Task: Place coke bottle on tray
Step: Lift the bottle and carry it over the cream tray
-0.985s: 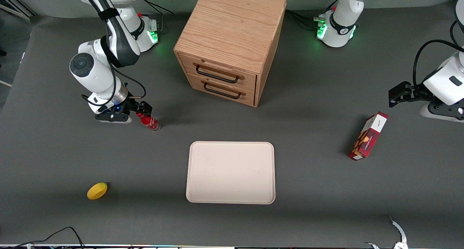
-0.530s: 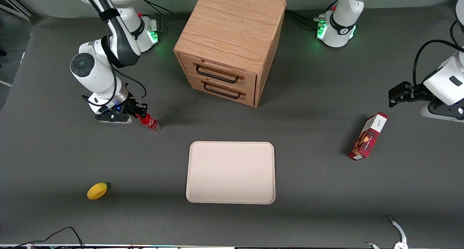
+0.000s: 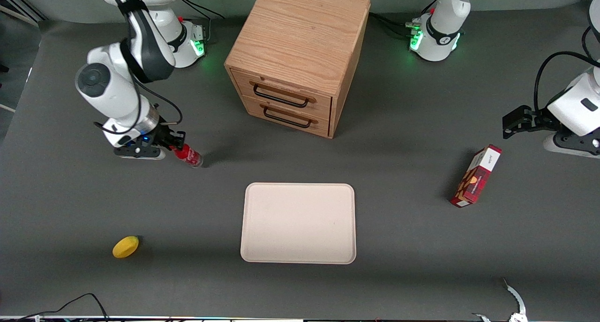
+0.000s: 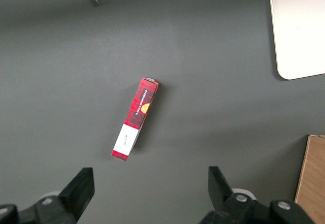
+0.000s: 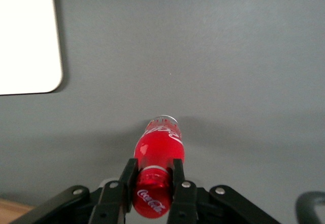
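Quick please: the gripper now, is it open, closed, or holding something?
Gripper: closed on the coke bottle at its neck, farther from the front camera than the tray.

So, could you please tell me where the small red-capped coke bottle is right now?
The small red-labelled coke bottle is clamped at its neck in the right arm's gripper, toward the working arm's end of the table, farther from the front camera than the cream rectangular tray.

Dark grey matte tabletop (image 3: 412,247), evenly lit. Oak two-drawer cabinet (image 3: 300,55) farther from front camera, black handles (image 3: 281,94) facing it.

White arm (image 3: 112,97), black gripper (image 3: 174,142)
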You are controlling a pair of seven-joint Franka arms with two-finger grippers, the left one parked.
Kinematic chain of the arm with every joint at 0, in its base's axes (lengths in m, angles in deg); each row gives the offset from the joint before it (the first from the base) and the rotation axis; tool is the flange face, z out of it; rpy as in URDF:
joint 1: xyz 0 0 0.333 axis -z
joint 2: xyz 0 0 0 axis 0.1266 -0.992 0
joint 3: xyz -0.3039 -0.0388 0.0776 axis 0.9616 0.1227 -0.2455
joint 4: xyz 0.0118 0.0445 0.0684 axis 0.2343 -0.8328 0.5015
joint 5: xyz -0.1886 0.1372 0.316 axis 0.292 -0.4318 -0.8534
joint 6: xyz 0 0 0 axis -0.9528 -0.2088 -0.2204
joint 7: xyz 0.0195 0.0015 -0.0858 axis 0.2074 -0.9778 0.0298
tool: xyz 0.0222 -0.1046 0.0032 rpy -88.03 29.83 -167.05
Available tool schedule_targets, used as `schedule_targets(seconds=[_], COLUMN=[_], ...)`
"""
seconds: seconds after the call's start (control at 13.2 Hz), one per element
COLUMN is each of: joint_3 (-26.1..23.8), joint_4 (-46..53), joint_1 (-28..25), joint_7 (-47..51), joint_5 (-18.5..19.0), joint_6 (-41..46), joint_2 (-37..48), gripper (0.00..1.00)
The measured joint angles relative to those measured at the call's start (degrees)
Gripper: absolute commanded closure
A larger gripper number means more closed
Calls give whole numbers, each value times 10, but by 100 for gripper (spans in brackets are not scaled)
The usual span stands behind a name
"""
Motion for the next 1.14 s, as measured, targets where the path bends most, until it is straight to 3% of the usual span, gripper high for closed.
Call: schedule_targets(seconds=[0.3, 0.61, 0.76, 0.98, 1.14], joint_3=[1, -35, -63, -72, -77], joint_4=[236, 469, 560, 624, 632], joint_1=[0, 0, -13, -46, -67], joint_7=[-2, 53, 124, 210, 271], joint_5=[-1, -2, -2, 7, 48], joint_6=[234, 358, 360, 289, 220], joint_2=[-8, -141, -228, -325, -374], gripper=[100, 100, 100, 100, 100])
